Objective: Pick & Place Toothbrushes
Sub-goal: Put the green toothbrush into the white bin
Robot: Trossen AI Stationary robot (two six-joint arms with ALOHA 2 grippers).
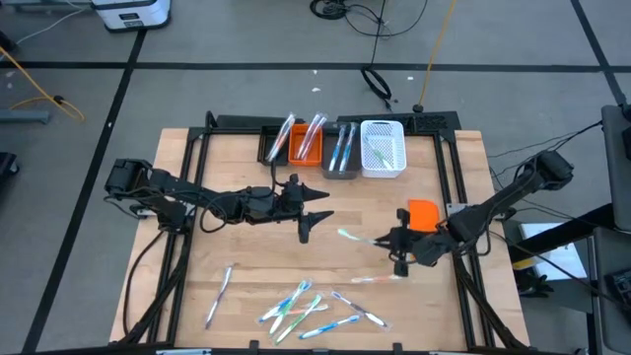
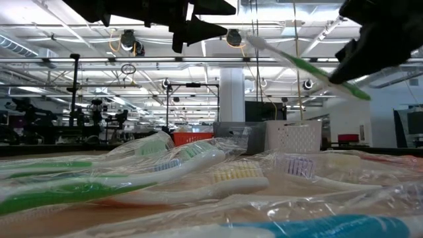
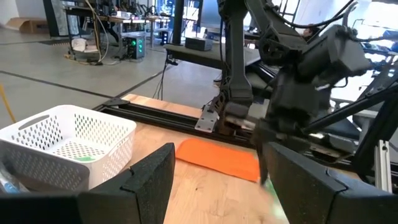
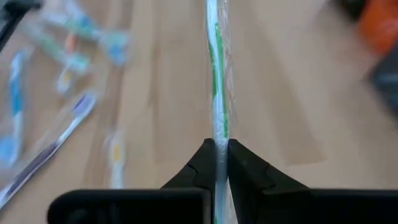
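While the left hand (image 1: 308, 219) hangs over the middle of the desk (image 1: 246, 271) with its two fingers (image 3: 152, 180) spread wide and nothing between them, the right hand (image 1: 386, 240) is pinched tight on a green-and-white toothbrush (image 1: 357, 237). That brush, wrapped in clear film, is lifted off the wood; its free end points toward the middle of the desk, and in the low view it slants across the upper part of the picture (image 2: 310, 66), with the bristle end higher. The right wrist view shows the handle (image 4: 217, 93) running straight out from the closed tips.

More toothbrushes (image 1: 306, 308) lie scattered along the front edge of the desk (blue, green and purple handles among them), with one off toward the left side and one (image 1: 370, 279) just below the right hand.

At the back of the desk a row of bins stands side by side: an orange bin (image 1: 305, 146) with brushes leaning in it, a grey bin (image 1: 341, 153) holding blue ones, and a white perforated basket (image 1: 383, 150) with a greenish brush inside. A flat orange block (image 1: 424, 213) lies on the wood just beside the right arm, between the right hand and the basket.
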